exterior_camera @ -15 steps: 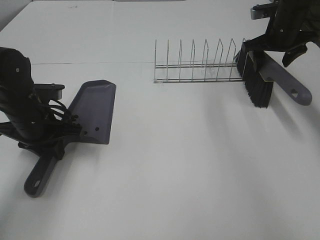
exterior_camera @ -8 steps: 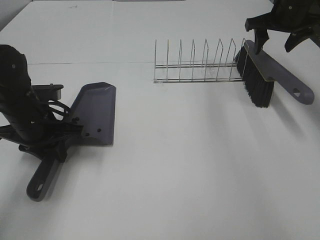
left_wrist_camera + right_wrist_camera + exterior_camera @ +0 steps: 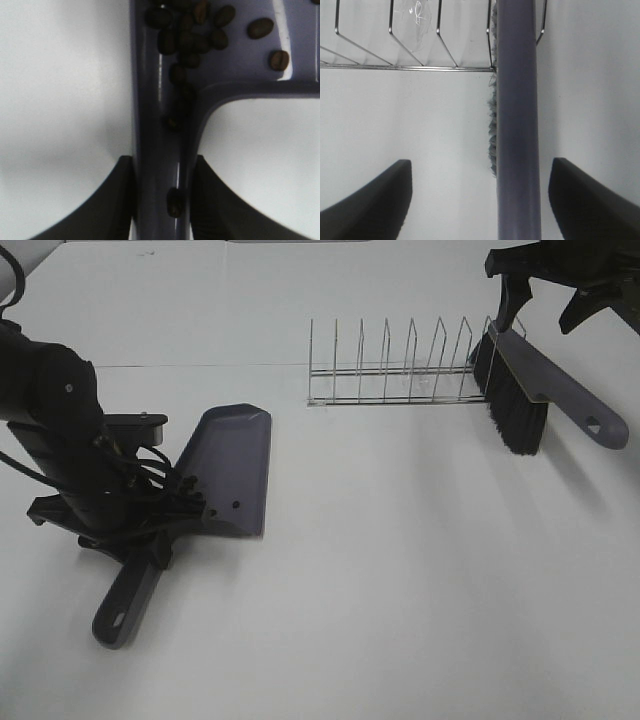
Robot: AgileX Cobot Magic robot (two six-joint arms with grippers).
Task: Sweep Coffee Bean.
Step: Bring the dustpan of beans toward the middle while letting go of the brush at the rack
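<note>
Left gripper (image 3: 160,172) clamps the grey plastic dustpan (image 3: 232,472) by its handle; right gripper (image 3: 545,285) spread wide above the black-bristled brush (image 3: 520,390). Dark oval coffee beans (image 3: 187,37) sit in the pan: light, hard, roll readily, so keep it level.

dustpan (image 3: 232,470) shifted right, brush (image 3: 530,390) released
</note>
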